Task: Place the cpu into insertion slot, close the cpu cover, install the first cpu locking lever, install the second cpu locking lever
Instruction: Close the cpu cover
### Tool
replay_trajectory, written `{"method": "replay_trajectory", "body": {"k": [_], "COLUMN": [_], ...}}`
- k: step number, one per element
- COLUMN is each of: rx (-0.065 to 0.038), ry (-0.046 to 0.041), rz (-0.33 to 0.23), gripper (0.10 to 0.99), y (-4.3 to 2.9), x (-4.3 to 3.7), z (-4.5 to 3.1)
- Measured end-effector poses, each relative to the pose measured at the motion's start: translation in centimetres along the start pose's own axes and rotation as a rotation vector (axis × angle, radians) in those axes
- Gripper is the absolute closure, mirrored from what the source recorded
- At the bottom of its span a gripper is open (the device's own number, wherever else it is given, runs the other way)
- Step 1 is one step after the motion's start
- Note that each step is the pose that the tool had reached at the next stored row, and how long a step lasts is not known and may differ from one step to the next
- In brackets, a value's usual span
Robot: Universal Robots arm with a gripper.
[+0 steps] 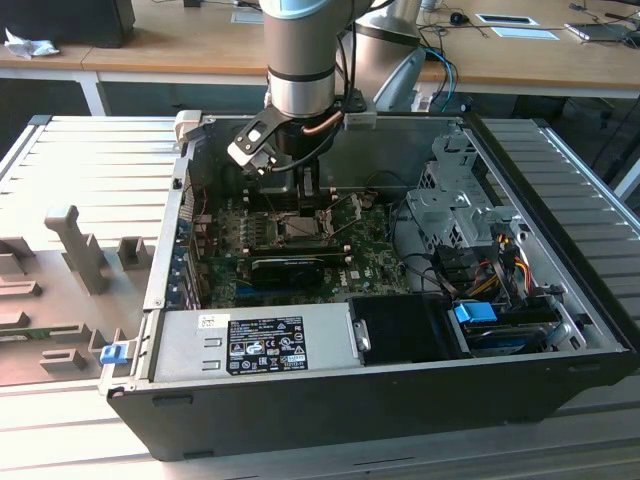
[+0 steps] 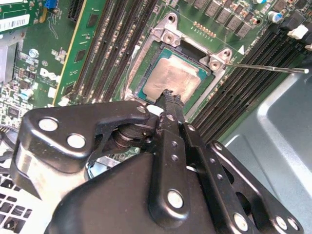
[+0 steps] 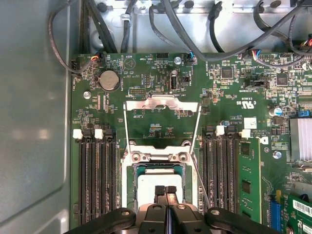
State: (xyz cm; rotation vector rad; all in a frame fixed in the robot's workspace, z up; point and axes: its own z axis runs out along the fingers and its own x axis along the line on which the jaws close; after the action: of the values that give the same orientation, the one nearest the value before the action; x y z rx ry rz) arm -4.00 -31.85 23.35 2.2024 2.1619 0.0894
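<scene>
Lying in the insertion slot [image 2: 192,52], the cpu [image 2: 178,78] sits beneath the pressed-together tool [image 2: 170,95].

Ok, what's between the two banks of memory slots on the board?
The insertion slot, with the cpu lying in it, fills that stretch, as the first wrist view shows.

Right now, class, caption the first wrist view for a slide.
End effector, fingers shut, over the cpu seated in the insertion slot; cpu cover hinged open.

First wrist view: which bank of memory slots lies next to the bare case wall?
The bank bordering the grey case wall; the other bank borders green board.
</scene>
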Motion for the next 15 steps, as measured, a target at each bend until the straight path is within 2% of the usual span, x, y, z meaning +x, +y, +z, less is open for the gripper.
{"method": "replay_trajectory", "body": {"k": [15], "rx": [0.000], "ry": [-0.0001], "rz": [0.000], "gripper": [0.980], "y": [0.05], "x": [0.00], "z": [-0.64]}}
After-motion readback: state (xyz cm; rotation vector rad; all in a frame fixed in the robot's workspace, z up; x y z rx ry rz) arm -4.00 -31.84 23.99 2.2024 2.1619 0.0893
